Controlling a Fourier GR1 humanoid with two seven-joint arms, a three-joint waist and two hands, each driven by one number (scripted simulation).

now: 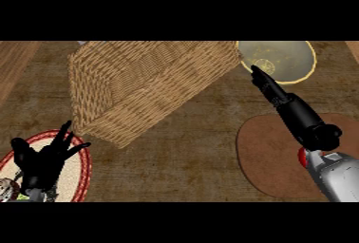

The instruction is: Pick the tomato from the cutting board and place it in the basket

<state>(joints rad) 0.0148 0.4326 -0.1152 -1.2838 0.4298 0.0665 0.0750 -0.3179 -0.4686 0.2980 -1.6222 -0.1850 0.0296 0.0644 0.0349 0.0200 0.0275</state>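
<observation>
Lower left, left hand (43, 159) rests open over a plate (84, 173); lower right, tomato (302, 156) on board (263, 152) is mostly hidden under right hand (294, 111), fingers straight, holding nothing; basket (140, 80) upper left w/o tomato, so pick & place remain.

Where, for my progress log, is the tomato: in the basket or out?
Out. A red sliver of the tomato shows on the brown cutting board, mostly hidden by the grey forearm, well apart from the wicker basket.
</observation>
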